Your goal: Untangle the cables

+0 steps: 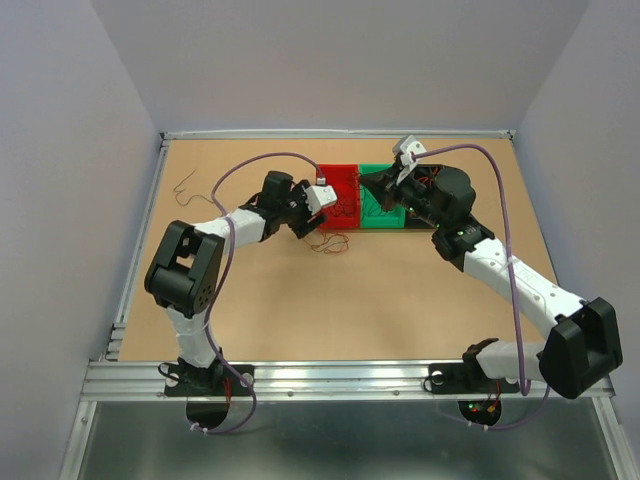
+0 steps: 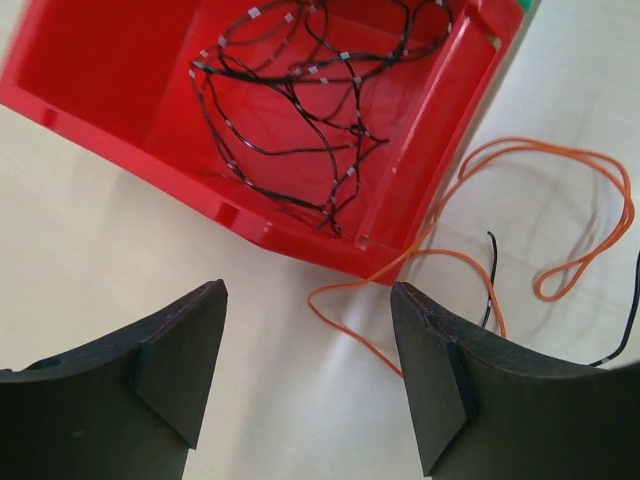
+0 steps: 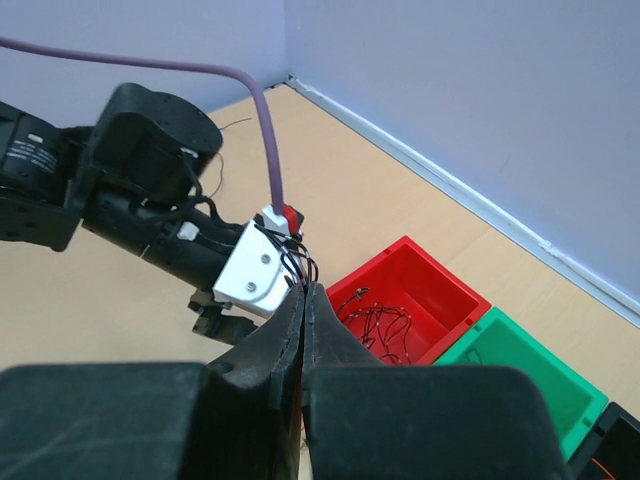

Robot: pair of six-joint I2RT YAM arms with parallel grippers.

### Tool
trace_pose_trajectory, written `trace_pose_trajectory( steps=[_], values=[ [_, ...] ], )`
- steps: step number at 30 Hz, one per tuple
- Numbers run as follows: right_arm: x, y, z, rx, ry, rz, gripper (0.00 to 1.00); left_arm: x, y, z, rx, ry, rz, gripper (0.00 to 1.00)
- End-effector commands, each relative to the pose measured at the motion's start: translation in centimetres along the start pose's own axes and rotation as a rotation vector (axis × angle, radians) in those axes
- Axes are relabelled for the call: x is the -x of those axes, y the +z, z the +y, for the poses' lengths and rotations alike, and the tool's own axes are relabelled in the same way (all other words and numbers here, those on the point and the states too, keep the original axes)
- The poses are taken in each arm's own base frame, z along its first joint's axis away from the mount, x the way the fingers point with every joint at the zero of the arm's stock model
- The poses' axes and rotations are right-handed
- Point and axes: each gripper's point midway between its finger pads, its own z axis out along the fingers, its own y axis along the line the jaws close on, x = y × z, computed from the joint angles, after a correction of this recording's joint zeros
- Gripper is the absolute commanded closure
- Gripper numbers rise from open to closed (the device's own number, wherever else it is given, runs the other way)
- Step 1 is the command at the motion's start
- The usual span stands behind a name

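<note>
Black cables (image 2: 300, 110) lie in a loose tangle inside the red bin (image 2: 90, 70). An orange cable (image 2: 560, 160) loops over the table beside that bin, with a short black cable (image 2: 490, 270) near it. My left gripper (image 2: 310, 370) hangs open just above the table; one bend of the orange cable runs between its fingers, untouched. From above, this gripper (image 1: 303, 228) is at the red bin's (image 1: 338, 178) near edge, next to the small cable tangle (image 1: 328, 243). My right gripper (image 3: 305, 300) is shut, raised over the bins (image 1: 368, 180), with black cable held in its fingertips.
A green bin (image 3: 520, 370) stands against the red bin (image 3: 420, 270), with a black bin's corner (image 3: 615, 450) beyond it. A lone thin wire (image 1: 183, 185) lies at the far left of the table. The left arm (image 3: 150, 200) reaches across in front of the right gripper.
</note>
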Motion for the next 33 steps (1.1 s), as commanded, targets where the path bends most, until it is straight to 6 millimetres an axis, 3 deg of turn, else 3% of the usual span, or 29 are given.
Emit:
trace_pose_trajectory(
  steps=[1, 5, 8, 9, 12, 15, 20, 22, 26, 29, 31, 33],
  values=[
    [1.8, -0.2, -0.5, -0.019, -0.012, -0.063, 1.00, 0.6, 0.4, -0.2, -0.043, 0.019, 0.015, 0.25],
    [1.6, -0.1, -0.5, -0.018, -0.009, -0.059, 0.99, 0.1, 1.2, -0.2, -0.063, 0.012, 0.044, 0.28],
    [1.4, 0.1, -0.6, -0.019, -0.007, -0.053, 0.99, -0.7, 1.9, -0.5, -0.078, 0.000, 0.081, 0.36],
    [1.3, 0.1, -0.6, -0.019, -0.008, -0.051, 1.00, -0.5, 2.0, -0.3, -0.072, -0.001, 0.082, 0.42],
    [1.1, 0.4, -1.1, -0.037, -0.008, -0.045, 0.99, -0.8, 2.1, -0.2, -0.068, -0.001, 0.103, 0.75],
    [2.1, 0.3, -1.9, -0.078, -0.025, -0.065, 0.99, -0.5, 1.6, 0.4, -0.040, 0.007, 0.097, 1.00],
    [7.5, -1.7, -2.6, -0.144, -0.084, -0.159, 0.99, 1.9, -0.6, 2.3, 0.033, -0.014, 0.006, 1.00],
    [10.7, -3.2, -2.2, -0.156, -0.120, -0.225, 0.99, 2.8, -1.6, 2.7, 0.023, -0.028, -0.043, 1.00],
    [14.9, -5.0, -1.9, -0.172, -0.150, -0.309, 1.00, 4.4, -3.2, 3.6, 0.019, -0.077, -0.126, 1.00],
    [16.9, -4.8, -2.4, -0.193, -0.159, -0.337, 0.99, 5.3, -4.9, 4.0, -0.010, -0.098, -0.196, 1.00],
    [17.2, -4.3, -2.8, -0.205, -0.154, -0.338, 0.99, 6.1, -6.0, 3.7, -0.066, -0.110, -0.261, 1.00],
    [17.4, -3.0, -3.5, -0.215, -0.145, -0.335, 0.99, 6.4, -7.4, 4.7, -0.056, -0.128, -0.304, 1.00]
  ],
)
